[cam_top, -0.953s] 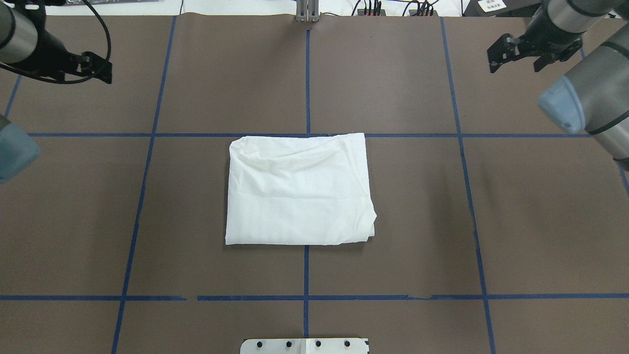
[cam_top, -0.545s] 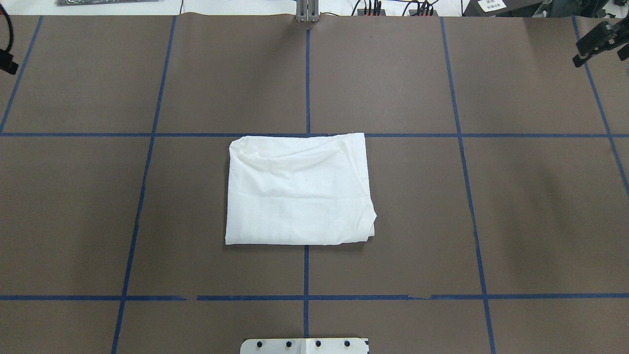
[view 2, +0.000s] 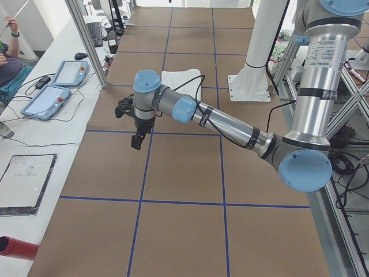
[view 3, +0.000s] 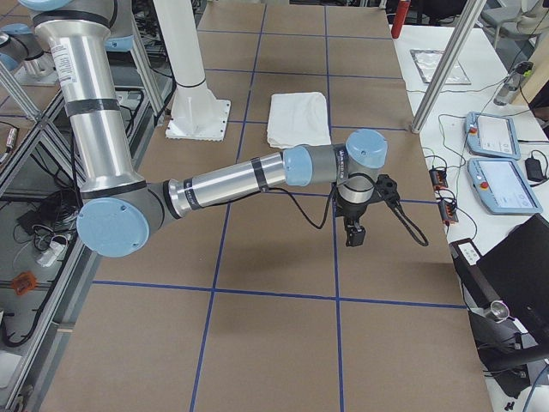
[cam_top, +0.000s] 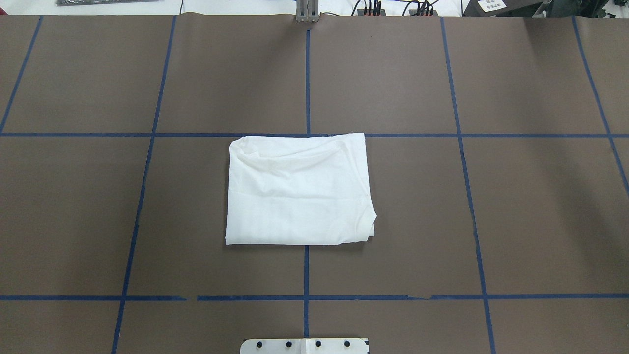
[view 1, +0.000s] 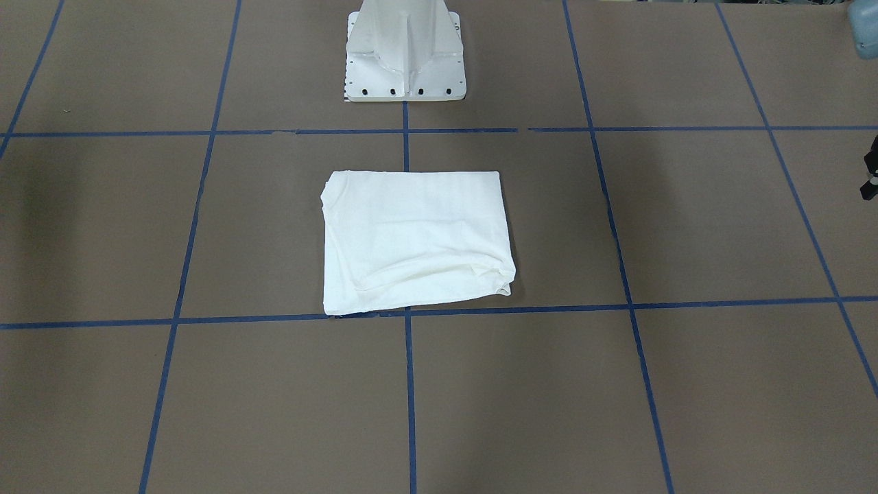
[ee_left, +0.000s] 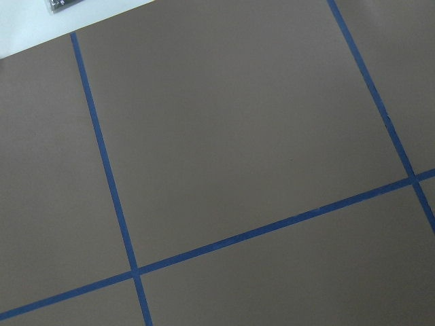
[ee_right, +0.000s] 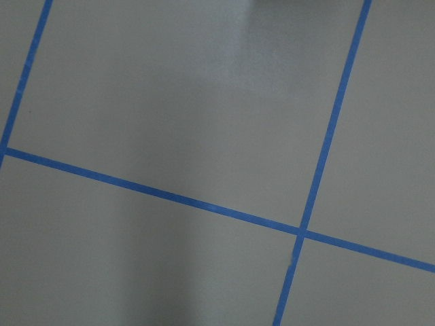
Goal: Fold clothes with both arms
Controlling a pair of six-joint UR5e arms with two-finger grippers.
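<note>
The white T-shirt lies folded into a neat rectangle at the middle of the brown table; it also shows in the front-facing view. Its text, collar and label are hidden. Both arms are drawn back to the table's ends, far from the shirt. My left gripper hangs over bare table and points down; only a black sliver of it shows in the front-facing view. My right gripper hangs the same way at the other end. I cannot tell whether either is open or shut. Both wrist views show table and blue tape, and the left one also a strip of the white bench.
Blue tape lines divide the table into squares. The white pedestal base stands at the robot's edge. Teach pendants and cables lie on the white side bench. A person sits beyond that bench.
Both arms have swung outward and left the overhead view, the left arm off to the left and the right arm off to the right. The folded shirt has not moved.
</note>
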